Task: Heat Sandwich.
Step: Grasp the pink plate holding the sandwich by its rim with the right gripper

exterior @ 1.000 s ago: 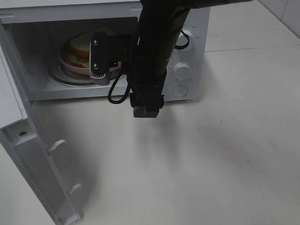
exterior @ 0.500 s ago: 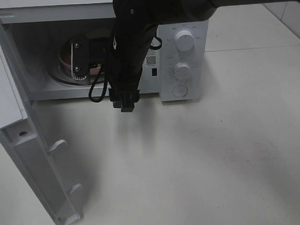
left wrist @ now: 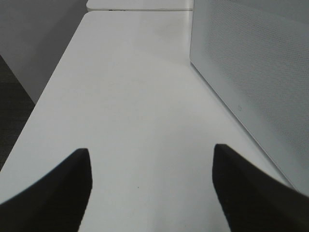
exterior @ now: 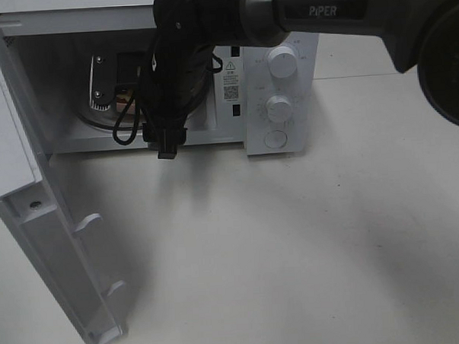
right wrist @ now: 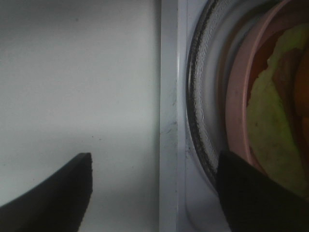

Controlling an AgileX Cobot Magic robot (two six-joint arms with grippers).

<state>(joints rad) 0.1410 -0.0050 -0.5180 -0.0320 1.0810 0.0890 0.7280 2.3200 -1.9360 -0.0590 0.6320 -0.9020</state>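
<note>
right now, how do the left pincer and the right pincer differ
Place: the left pincer hangs over the table beside a white dotted panel; the right pincer is at the mouth of the microwave.
Ahead: the left pincer faces nothing to grasp; the right pincer faces the pink plate with the sandwich.
Shared: both are open and empty.

My tabletop reads matt off-white, faintly speckled. The microwave casing is smooth white, the microwave door finely perforated. The pink plate looks glossy, perhaps plastic. The sandwich bread appears dull, though blurred.
</note>
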